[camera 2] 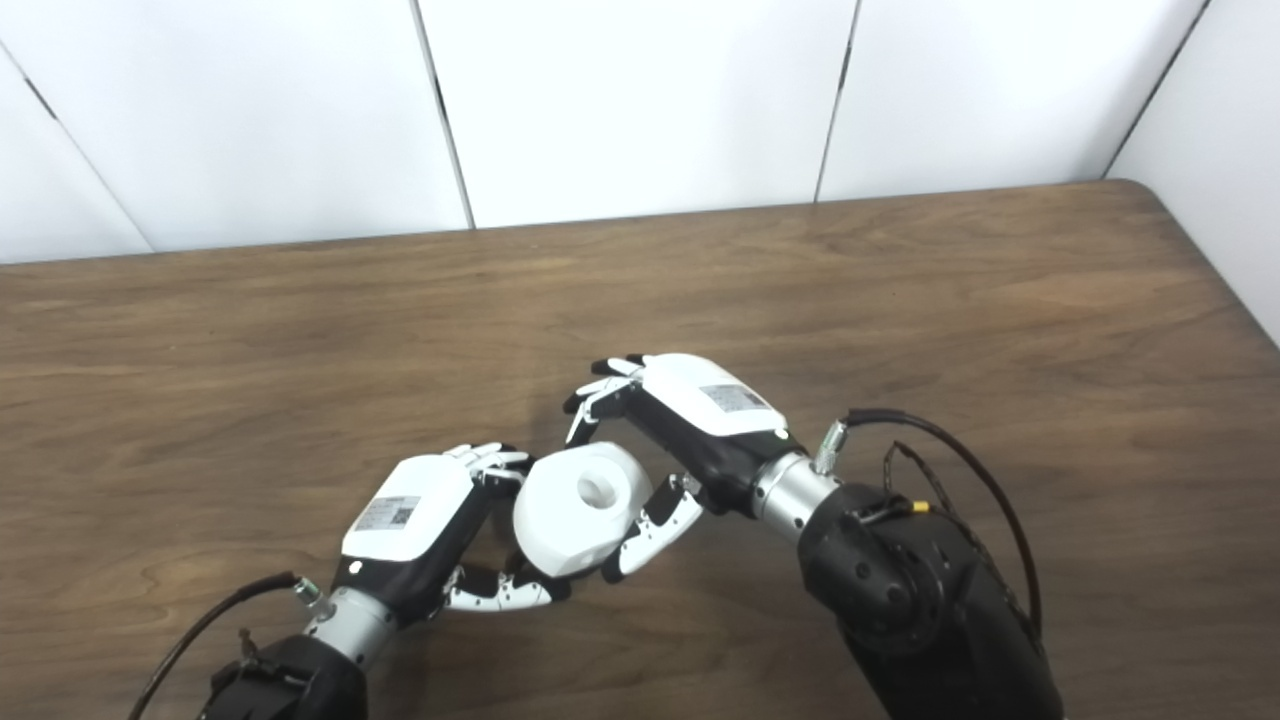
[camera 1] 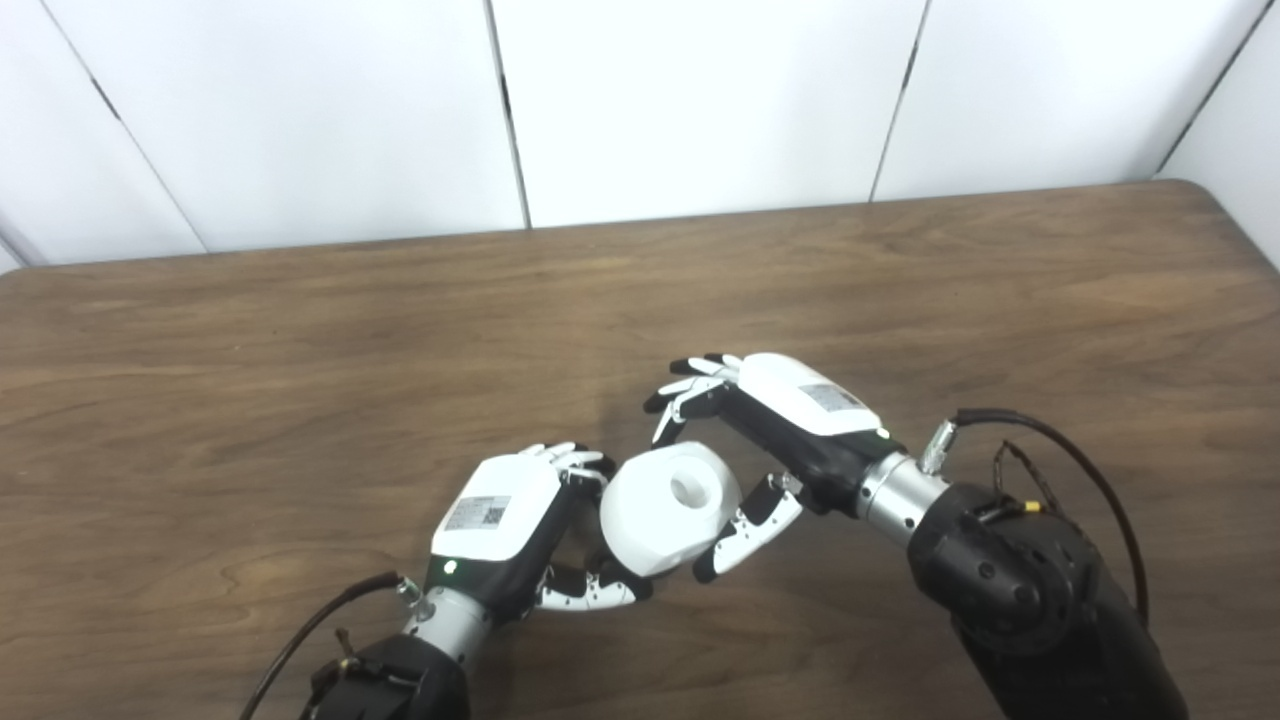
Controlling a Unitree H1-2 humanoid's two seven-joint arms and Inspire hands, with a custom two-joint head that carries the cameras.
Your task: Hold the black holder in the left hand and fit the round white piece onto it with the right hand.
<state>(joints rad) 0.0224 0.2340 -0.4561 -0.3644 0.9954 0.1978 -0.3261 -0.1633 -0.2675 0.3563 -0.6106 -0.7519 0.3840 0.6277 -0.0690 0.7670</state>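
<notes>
Both forearms enter from the bottom edge, dark and bulky, with cables looping off the wrists; the right arm (camera 1: 1040, 600) fills the lower right corner and the left arm (camera 1: 400, 675) shows only its wrist end. Just beyond them the two hands meet over the near middle of the brown wooden tabletop (camera 1: 300, 340).

Between the hands sits the round white piece (camera 1: 665, 505), a chunky faceted drum with a round hole in its upper face, tilted so the hole faces up and to the right. The left hand (camera 1: 515, 525) is closed around its left side: fingers (camera 1: 570, 458) curl over the top edge and the thumb (camera 1: 590, 592) reaches under the bottom. The black holder is hidden, if it is there at all; only dark bits of the hand's own palm show behind the white piece, so I cannot tell where it is.

The right hand (camera 1: 760, 435) is spread apart around the piece's right side. Its thumb (camera 1: 745, 535) lies against or just beside the lower right edge, while its fingers (camera 1: 690, 385) arch above the piece without clearly touching it.

Behind the tabletop stands a white panelled wall (camera 1: 700, 100).
</notes>
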